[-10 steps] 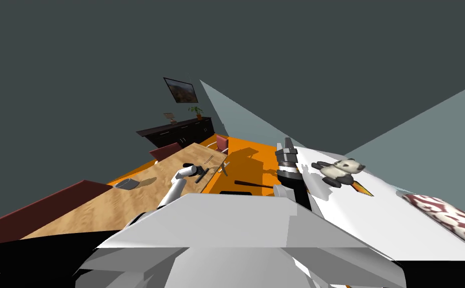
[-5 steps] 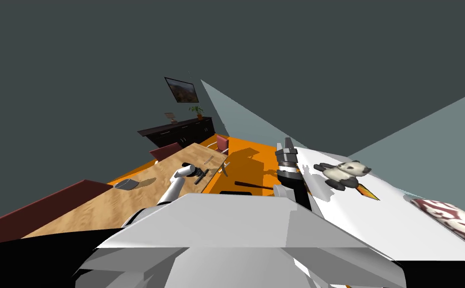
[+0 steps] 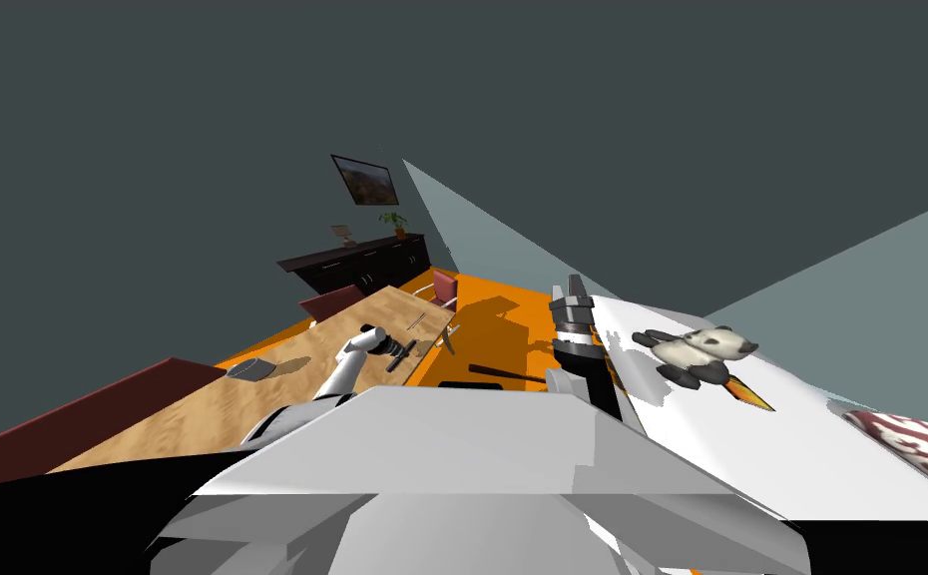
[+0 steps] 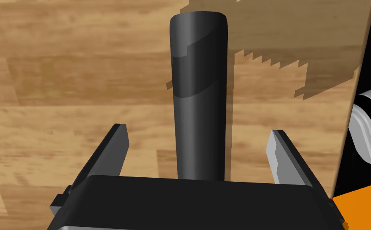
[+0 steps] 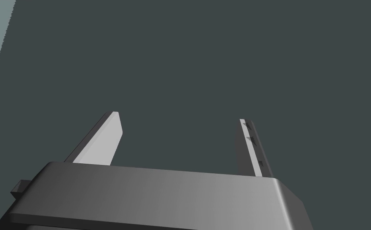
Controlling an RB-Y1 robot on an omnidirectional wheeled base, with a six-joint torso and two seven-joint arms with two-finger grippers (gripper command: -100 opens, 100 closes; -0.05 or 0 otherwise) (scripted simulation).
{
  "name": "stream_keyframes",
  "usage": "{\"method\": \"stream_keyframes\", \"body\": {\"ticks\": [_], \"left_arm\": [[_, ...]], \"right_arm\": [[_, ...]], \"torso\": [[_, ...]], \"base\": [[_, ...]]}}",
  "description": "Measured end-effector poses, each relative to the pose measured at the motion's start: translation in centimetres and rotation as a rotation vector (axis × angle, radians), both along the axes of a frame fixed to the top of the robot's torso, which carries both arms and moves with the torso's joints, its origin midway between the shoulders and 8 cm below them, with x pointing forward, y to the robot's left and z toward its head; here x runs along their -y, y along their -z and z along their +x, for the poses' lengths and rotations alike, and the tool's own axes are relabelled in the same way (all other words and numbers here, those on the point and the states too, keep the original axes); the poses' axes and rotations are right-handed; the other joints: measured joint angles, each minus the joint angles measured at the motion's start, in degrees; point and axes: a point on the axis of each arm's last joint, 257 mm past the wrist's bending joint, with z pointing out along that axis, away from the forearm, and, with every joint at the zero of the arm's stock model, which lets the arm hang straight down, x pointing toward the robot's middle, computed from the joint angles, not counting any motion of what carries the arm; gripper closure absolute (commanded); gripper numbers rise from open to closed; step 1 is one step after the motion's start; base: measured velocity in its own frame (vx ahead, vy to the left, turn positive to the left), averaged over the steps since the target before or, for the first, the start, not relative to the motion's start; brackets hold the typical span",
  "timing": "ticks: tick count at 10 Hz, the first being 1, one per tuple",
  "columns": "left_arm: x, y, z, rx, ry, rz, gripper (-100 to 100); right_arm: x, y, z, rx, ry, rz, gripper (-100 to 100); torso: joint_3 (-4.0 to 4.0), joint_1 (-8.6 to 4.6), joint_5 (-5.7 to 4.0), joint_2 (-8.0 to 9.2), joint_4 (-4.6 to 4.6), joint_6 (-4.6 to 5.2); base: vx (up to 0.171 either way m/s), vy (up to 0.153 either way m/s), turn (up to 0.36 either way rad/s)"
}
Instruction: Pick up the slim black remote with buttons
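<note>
The slim black remote (image 4: 198, 92) lies flat on the wooden table (image 4: 61, 80), close to the table's edge. My left gripper (image 4: 198, 128) hovers right over it, open, with one finger on each side of the remote and a gap on both sides. In the head view the left gripper (image 3: 390, 344) reaches over the table (image 3: 203, 409) to the remote (image 3: 404, 353). My right gripper (image 5: 178, 116) is open and holds nothing; that arm (image 3: 574, 299) is raised beside the white bed.
A grey object (image 3: 247, 368) and thin utensils (image 3: 420, 319) lie elsewhere on the table. Orange floor (image 3: 502, 329) with a dark stick (image 3: 497, 371) runs past the table edge. A panda toy (image 3: 696, 351) lies on the white bed (image 3: 751, 439). Red chairs (image 3: 330, 301) and a dark sideboard (image 3: 352, 265) stand beyond.
My left hand has drawn a little back and to the left over the remote. The whole head view has shifted slightly, so I have turned a bit. The right arm holds still.
</note>
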Motion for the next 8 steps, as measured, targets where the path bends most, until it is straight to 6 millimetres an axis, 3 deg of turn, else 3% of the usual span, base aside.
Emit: {"method": "stream_keyframes", "body": {"ticks": [3, 4, 5, 8], "left_arm": [[-0.1, 0.3, -0.8, -0.049, -0.037, -0.039, -100], [-0.1, 0.3, -0.9, -0.052, -0.039, -0.041, 0], [-0.1, 0.3, -0.9, -0.051, -0.039, -0.041, -100], [0.8, 1.9, -1.5, -0.052, -0.037, -0.042, -100]], "right_arm": [[0.0, 0.0, 0.0, 0.000, 0.000, 0.000, 0], [0.0, 0.0, 0.0, 0.000, 0.000, 0.000, 0], [0.0, 0.0, 0.0, 0.000, 0.000, 0.000, 0], [0.0, 0.0, 0.0, 0.000, 0.000, 0.000, 0]], "torso": [[0.03, 0.01, 0.00, 0.06, 0.01, 0.00], [0.06, 0.02, 0.01, 0.10, 0.02, 0.00], [0.08, 0.01, 0.00, 0.14, 0.03, 0.00], [0.01, 0.07, 0.02, 0.02, 0.01, 0.00]], "base": [[0.020, -0.002, 0.015], [0.000, 0.000, 0.000], [0.024, 0.012, 0.010], [0.039, 0.017, 0.007]]}}
